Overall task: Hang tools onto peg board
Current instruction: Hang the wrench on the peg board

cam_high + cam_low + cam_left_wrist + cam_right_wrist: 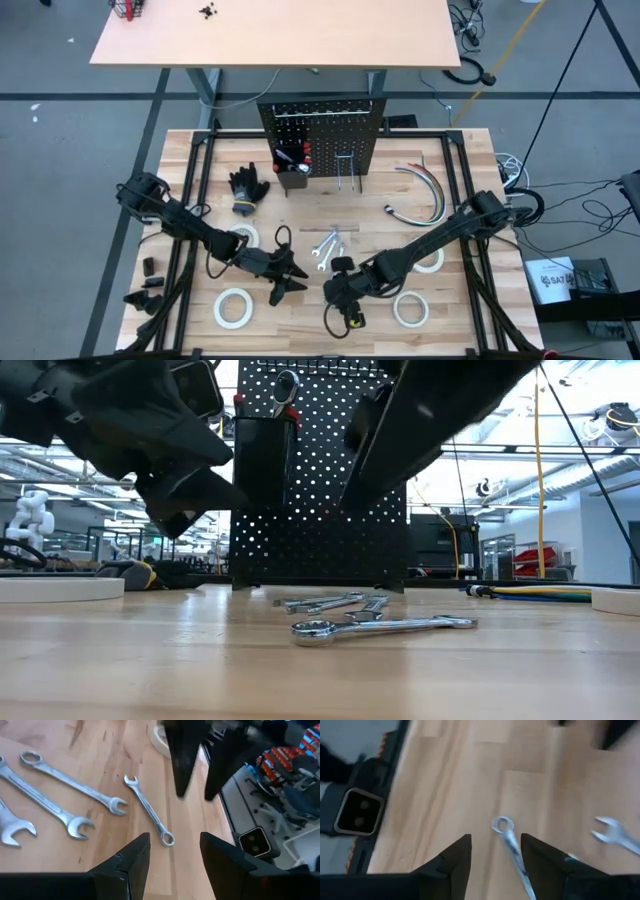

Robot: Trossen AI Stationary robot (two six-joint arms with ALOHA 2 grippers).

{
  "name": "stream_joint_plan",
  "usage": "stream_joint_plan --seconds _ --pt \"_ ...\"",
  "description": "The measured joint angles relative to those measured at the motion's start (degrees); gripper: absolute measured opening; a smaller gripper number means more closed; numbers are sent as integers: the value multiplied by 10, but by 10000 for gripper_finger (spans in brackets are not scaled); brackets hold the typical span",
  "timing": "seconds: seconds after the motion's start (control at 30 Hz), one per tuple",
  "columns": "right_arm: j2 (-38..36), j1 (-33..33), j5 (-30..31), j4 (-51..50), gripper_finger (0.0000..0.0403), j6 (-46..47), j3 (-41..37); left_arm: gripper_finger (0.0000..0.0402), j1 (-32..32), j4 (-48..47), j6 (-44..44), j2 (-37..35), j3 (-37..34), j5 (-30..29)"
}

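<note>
Now, operator, your desk (200, 150) reads like this:

Right gripper (338, 290): it hovers low over the front middle of the desk; your right wrist view shows its fingers (451, 865) parted with one small wrench seen between them; nothing is held; that wrench (512, 845) lies flat just ahead of the tips.

Left gripper (290, 277): it sits just left of the right one, fingers (127, 865) part open and empty; the same small wrench (148, 810) lies beyond its tips.

Wrenches (328, 245): you have a loose cluster lying flat on the desk, in front of the peg board and just behind both grippers; none hangs yet.

Peg board (325, 135): it stands upright at the back middle; its black bin (292, 172) holds red- and black-handled tools; wire hooks (348, 170) stick out to the right of the bin.

Tape rolls (233, 307): white rings lie flat near the front, on both sides of the grippers.

Gloves (247, 187): they lie left of the bin.

Cables (425, 190): they curve to the right of the peg board.
</note>
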Motion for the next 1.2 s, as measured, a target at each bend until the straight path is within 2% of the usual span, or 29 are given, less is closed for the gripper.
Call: stream_joint_plan --seconds 0.1,0.2,0.6,0.73,0.8,0.9,1.2 --pt "24 -3 -23 27 148 -35 0 176 -14 -5 8 0 0 -36" --pt "48 -6 -16 25 138 -54 0 176 -22 -6 8 0 0 -59" --pt "88 -15 19 33 127 -60 0 176 -43 1 -8 0 0 -61" --pt "112 -9 27 37 115 -36 3 176 -43 1 -17 0 0 -61" --pt "123 -4 45 35 88 -4 4 176 -43 1 -22 0 0 -59" --pt "133 6 92 34 27 42 5 176 -43 2 -23 0 0 -54" --pt "95 14 168 23 21 90 -2 176 -42 2 -37 0 0 -50"
